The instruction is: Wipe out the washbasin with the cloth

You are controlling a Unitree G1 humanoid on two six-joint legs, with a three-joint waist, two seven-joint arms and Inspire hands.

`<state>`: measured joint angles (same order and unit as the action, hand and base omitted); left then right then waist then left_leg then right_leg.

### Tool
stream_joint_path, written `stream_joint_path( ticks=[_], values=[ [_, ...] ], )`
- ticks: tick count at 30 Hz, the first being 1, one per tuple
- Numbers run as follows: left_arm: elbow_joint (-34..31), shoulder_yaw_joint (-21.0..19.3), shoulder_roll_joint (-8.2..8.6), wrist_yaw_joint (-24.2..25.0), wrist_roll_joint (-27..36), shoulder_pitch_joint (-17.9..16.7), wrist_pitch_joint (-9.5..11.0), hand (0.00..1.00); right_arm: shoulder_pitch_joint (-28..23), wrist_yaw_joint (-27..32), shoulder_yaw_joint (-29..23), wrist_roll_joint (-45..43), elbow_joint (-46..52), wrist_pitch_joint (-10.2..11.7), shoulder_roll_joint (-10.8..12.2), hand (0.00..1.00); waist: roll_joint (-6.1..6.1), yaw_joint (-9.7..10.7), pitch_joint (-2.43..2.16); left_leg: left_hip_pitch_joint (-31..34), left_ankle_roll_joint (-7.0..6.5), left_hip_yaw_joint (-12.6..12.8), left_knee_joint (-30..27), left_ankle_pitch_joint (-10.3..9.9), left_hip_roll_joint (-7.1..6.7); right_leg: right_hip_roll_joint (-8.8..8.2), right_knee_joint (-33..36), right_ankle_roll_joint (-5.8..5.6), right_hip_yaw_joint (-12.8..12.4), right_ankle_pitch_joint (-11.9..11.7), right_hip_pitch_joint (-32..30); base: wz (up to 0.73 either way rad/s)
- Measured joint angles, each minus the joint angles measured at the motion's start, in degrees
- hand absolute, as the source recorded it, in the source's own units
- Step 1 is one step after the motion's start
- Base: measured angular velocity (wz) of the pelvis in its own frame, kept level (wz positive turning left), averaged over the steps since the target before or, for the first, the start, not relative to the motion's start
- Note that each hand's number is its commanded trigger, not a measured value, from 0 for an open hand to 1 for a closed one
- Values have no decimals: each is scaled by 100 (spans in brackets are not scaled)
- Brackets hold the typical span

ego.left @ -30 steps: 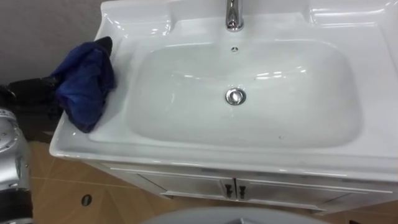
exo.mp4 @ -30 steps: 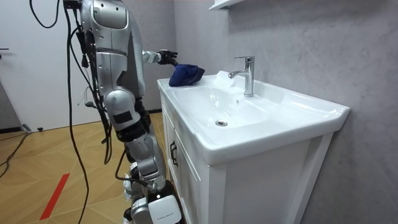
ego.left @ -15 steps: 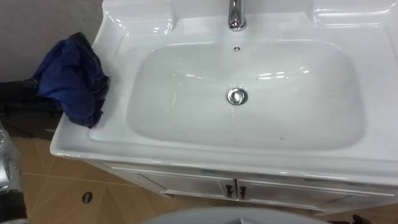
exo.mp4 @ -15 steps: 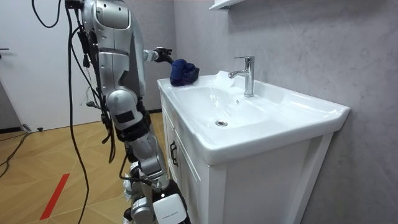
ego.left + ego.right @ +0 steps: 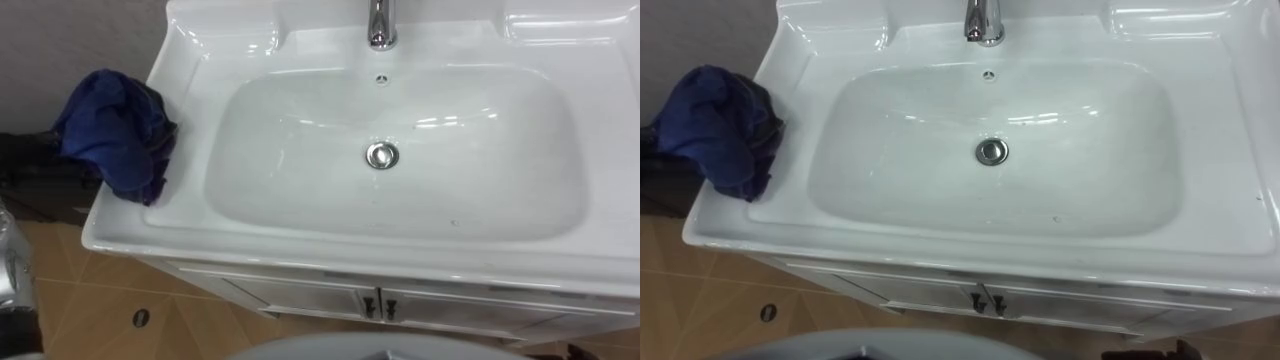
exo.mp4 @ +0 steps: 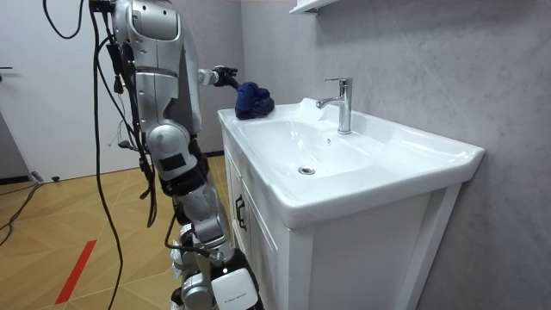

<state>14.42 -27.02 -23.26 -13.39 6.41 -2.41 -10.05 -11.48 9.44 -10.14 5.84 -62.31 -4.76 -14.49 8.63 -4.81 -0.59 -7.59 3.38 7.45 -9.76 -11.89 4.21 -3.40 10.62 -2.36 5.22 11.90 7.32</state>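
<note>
At the far left, the cloth (image 5: 112,132), dark blue and bunched, is at the outer left edge of the basin (image 5: 130,225), partly over the rim and partly beyond it. It rests on the rim. In the room view the left hand (image 6: 224,76) reaches out from the robot to the cloth and meets it at its near side. The fingers are hidden in the folds, so I cannot tell how far they are open or closed. The cloth keeps a raised, bunched shape, but I cannot tell whether the hand carries it.

Further right, the bowl of the basin is white and nothing lies in it. The drain (image 5: 380,155) sits in its middle and the tap (image 5: 378,28) stands behind it at the back rim. The robot stands before the cabinet (image 5: 300,298), which puts the whole bowl under its view.

The wiping of the bowl seems not yet begun. The next move probably must bring the cloth over the rim and down into the bowl.
</note>
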Motion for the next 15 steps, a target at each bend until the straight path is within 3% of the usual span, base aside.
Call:
stream_joint_path(
  ticks=[11, 15],
  values=[
    [-1038, 512, 32, -57, -387, -17, 2, 0, 58, -19, 382, 48, -16, 17, 77, 0, -107, 177, 69, 39, -1, -110, -92, 0, -19, -29, -12, -3, 121, 2, 45, 5],
    [-1579, 549, 223, -136, -384, -29, 17, 0, 118, -38, 444, 71, -55, 11, 152, 0, -116, 306, 76, 38, -1, -120, -98, 0, -20, -29, -11, -6, 128, 4, 46, 0]
  ],
)
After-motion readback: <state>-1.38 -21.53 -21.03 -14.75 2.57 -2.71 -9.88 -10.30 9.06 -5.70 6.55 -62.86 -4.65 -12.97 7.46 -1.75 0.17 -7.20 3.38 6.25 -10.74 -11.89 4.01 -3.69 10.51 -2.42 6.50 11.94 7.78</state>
